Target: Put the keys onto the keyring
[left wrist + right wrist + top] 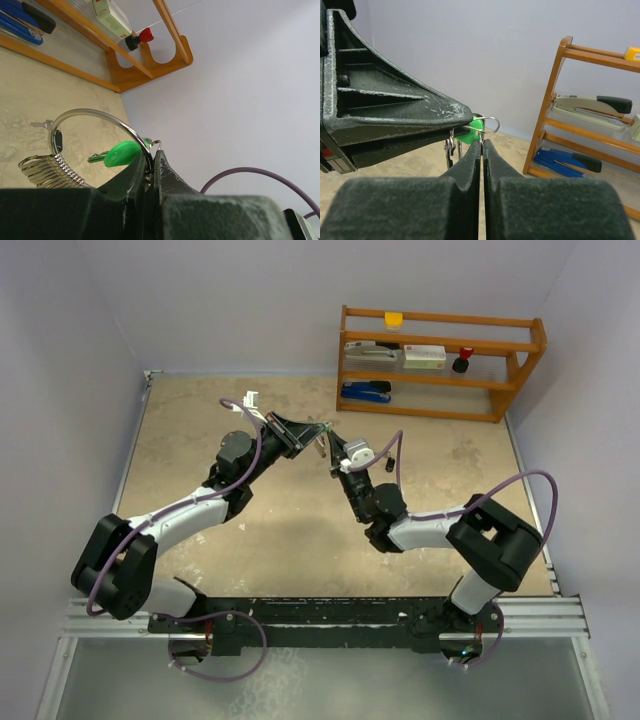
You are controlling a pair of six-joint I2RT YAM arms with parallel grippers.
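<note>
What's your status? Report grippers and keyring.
Left gripper shut on keyring. Right gripper shut, at small loop beside green key. Nothing blocking.

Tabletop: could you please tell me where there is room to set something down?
Bare beige tabletop left of the orange wooden shelf and beyond the metal rail. Crowded mid-table, where left end effector and right end effector meet at the silver wire keyring.

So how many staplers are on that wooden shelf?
2. A grey and black stapler lies on the middle board of the wooden shelf, and a blue stapler lies on the board below. I see no others hiding.
</note>
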